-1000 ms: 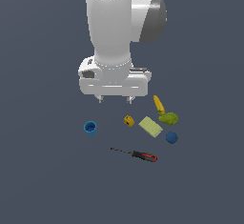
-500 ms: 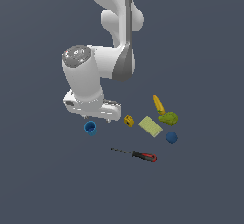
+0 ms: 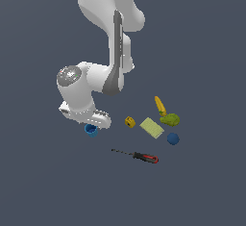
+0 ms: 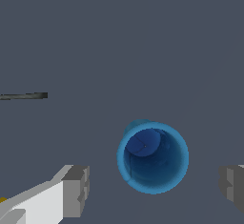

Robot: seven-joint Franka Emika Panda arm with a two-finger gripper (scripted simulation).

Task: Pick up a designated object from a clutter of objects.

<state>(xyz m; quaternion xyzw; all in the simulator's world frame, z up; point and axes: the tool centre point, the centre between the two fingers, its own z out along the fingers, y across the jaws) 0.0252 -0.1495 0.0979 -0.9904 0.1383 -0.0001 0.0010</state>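
The bright blue cup [image 3: 91, 131] stands upright on the grey floor, apart from the other items, at the exterior view's left. In the wrist view the cup [image 4: 152, 157] shows its hollow top between my two grey fingers [image 4: 76, 191]. My gripper [image 4: 155, 185] is open, with the fingers on either side of the cup and not touching it. In the exterior view the hand [image 3: 84, 110] sits right over the cup and hides the fingertips.
To the exterior view's right lie a yellow block [image 3: 129, 121], a pale green pad [image 3: 152, 127], a yellow banana [image 3: 160, 105], an olive-green lump [image 3: 171, 120] and a dark blue ball [image 3: 173, 138]. A red-and-black-handled screwdriver [image 3: 136, 156] lies nearer; its shaft [image 4: 24, 96] shows in the wrist view.
The arm has swung to the exterior view's left and come down, from above the middle of the clutter to just over the blue cup.
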